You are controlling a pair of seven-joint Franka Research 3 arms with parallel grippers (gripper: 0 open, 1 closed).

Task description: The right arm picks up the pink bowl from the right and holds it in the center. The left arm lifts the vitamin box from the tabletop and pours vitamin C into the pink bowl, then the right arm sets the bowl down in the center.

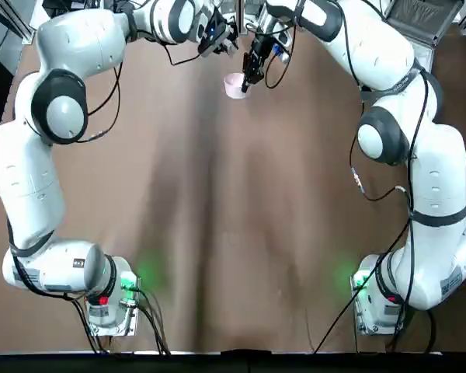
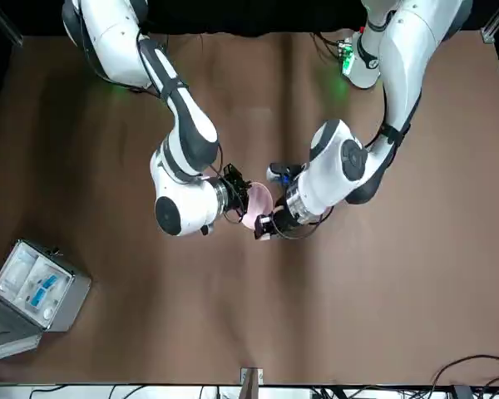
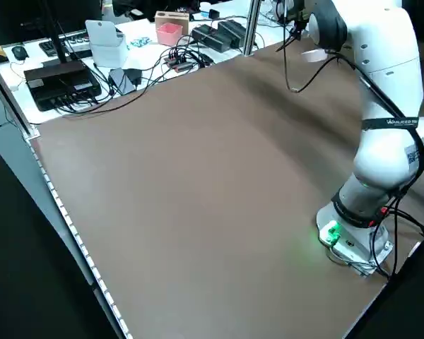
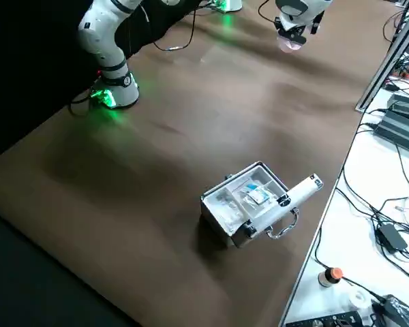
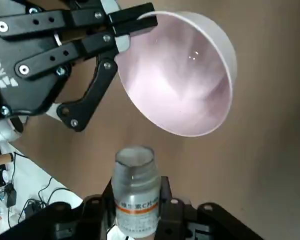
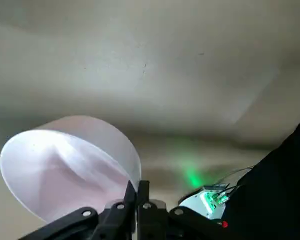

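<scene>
- Left gripper, at the bottom centre of the left wrist view, is clamped around the vitamin box, a small clear bottle with an orange label band.
- Right gripper, upper left of that view, pinches the rim of the pink bowl, which is tilted with its opening facing the bottle.
- Bottle mouth sits just beside the bowl's lower rim, apart from it.
- Risk: the tilted bowl may let tablets slide out, or the bottle may knock the rim.
- Seen from above, bowl and both grippers meet at top centre.
</scene>
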